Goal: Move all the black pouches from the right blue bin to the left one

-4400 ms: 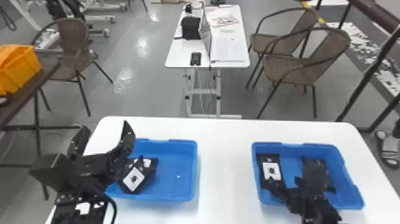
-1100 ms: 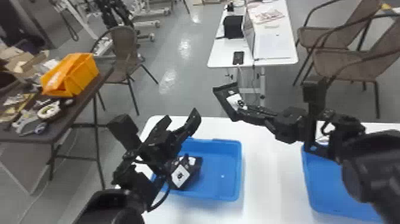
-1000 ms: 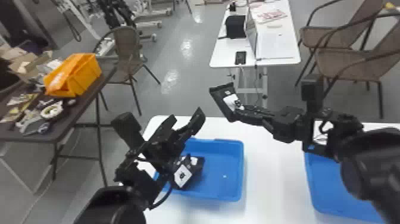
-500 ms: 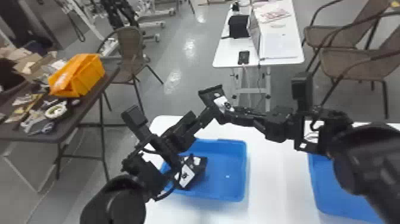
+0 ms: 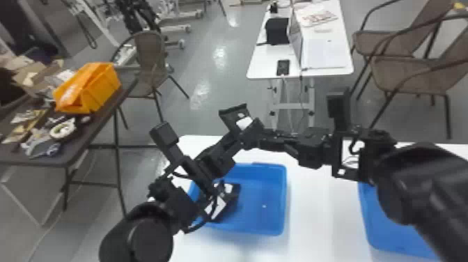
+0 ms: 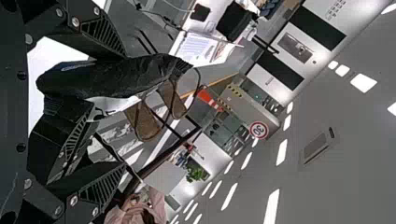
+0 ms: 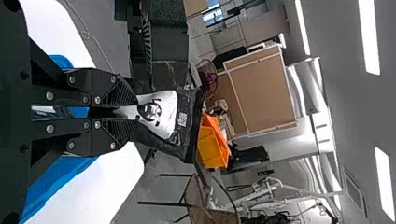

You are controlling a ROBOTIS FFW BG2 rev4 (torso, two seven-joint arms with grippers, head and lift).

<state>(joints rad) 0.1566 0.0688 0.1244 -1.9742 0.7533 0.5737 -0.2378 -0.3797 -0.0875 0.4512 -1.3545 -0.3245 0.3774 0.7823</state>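
The held black pouch is gripped at one end by the right gripper and is carried in the air above the far side of the left bin. In the head view its long axis is slanted, running from the fingertips up and toward the left, with the wide, free end pointed away from the right gripper. Its white label is turned toward the head camera. In the right wrist view the label is seen just beyond the closed fingertips, and the long axis is seen carried on outward from them. The left gripper is spread wide; in the left wrist view the pouch is placed between its fingers, nearer to one, though whether that finger is touched cannot be told. Inside the left bin, another pouch is set at a tilt and is partly covered by the left arm; its long axis cannot be told. The right bin is partly hidden by the right arm. Since about a second ago, the held pouch has been shifted left, and the left gripper has been brought up to it. Some four seconds ago, the right gripper was lowered at the right bin.
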